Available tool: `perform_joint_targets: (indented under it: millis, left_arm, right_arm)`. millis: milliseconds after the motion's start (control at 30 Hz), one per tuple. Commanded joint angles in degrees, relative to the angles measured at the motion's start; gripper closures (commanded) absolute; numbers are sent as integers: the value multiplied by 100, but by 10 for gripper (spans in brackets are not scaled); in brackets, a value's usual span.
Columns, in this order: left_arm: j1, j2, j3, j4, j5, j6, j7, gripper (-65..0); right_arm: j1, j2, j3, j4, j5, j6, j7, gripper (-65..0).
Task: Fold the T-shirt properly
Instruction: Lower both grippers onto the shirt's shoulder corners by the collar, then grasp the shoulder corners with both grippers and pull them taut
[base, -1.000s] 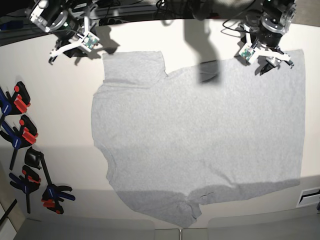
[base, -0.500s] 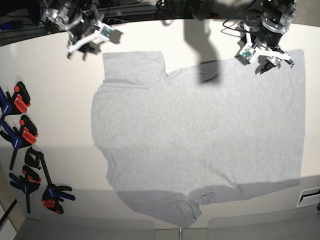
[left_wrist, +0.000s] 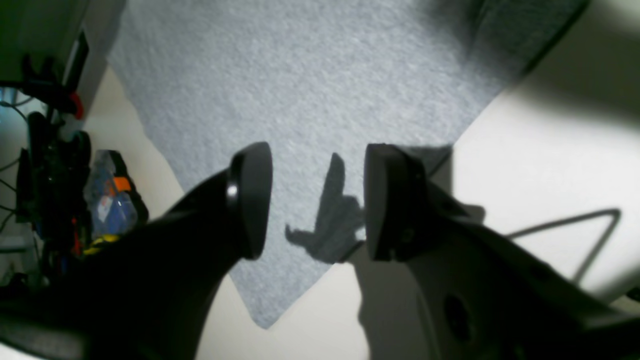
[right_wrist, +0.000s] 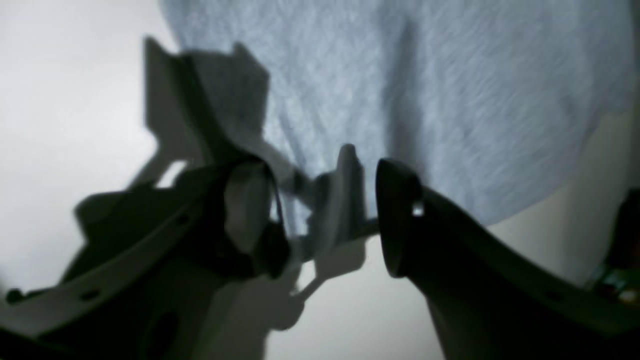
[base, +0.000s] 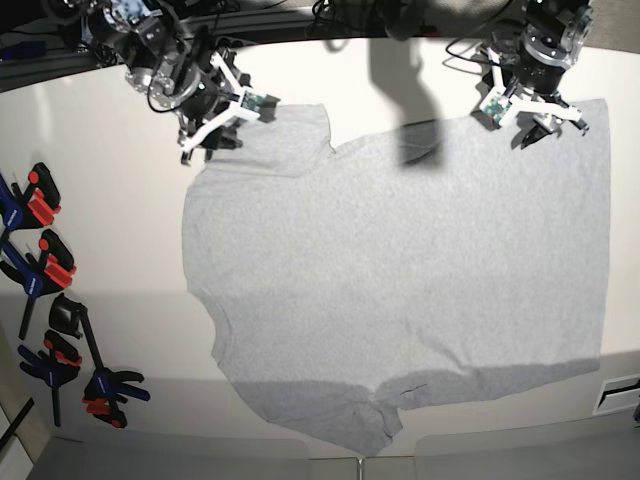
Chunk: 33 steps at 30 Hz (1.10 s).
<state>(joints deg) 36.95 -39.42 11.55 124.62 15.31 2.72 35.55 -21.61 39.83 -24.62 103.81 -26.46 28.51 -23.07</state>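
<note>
The light grey T-shirt (base: 400, 270) lies spread flat on the white table, sleeves to the left and hem to the right. My right gripper (base: 226, 124) is open and hovers at the edge of the upper-left sleeve. In the blurred right wrist view the right gripper (right_wrist: 325, 220) stands open over the sleeve cloth (right_wrist: 425, 100). My left gripper (base: 533, 122) is open above the shirt's top right corner. In the left wrist view the left gripper (left_wrist: 315, 200) is open over that corner of the shirt (left_wrist: 320, 75), holding nothing.
Several blue, red and black clamps (base: 45, 290) lie along the table's left edge; other gear shows in the left wrist view (left_wrist: 100, 200). Grey bins (base: 170, 458) stand at the near edge. A dark shadow (base: 420, 135) falls on the shirt's top edge.
My right arm has swung right and down from the table's far left corner to the upper-left sleeve. The left arm has stayed over the top right corner.
</note>
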Motion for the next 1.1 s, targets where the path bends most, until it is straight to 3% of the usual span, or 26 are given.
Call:
perform_joint_targets:
  millis: [0, 67, 133, 300, 433, 567, 667, 733, 833, 967, 1067]
  left_arm:
    - [17, -59, -26, 94, 44, 70, -114, -277]
    - [17, -59, -26, 94, 44, 70, -114, -277]
    - [17, -59, -26, 94, 44, 70, -111, -277]
    - [20, -61, -26, 92, 44, 68, -87, -277]
    - [20, -63, -26, 74, 66, 66, -79, -277]
    - [17, -68, -26, 59, 66, -42, 142, -277]
    - [20, -101, -26, -149, 63, -1211, 363, -277]
    - [17, -243, -26, -509, -2, -1687, 289, -277]
    - [17, -446, -26, -1193, 142, -1690, 105, -277]
    - [2, -476, -26, -2044, 721, -1617, 105, -277]
    - [7, -476, -26, -2481, 715, -1604, 260, -277]
  right_arm:
    - [48, 66, -111, -223, -63, 201, -308, -327]
    - [181, 66, -245, -337, -61, 164, -310, -323]
    - [210, 66, -315, -350, -61, 105, -313, -280]
    - [208, 66, -442, -350, -59, 94, -671, -7]
    - [205, 63, -549, -348, -59, -114, -1161, 0]
    - [205, 66, -660, -343, -61, -525, -1569, 0]
    - [205, 66, -669, -343, -61, -562, -1600, 0]
    - [208, 63, -669, -343, -61, -562, -1598, 0]
    - [205, 66, -669, -343, -61, -562, -1602, 0]
    - [205, 66, -669, -343, -61, -562, -1600, 0]
    - [205, 66, -669, -343, -61, -562, -1602, 0]
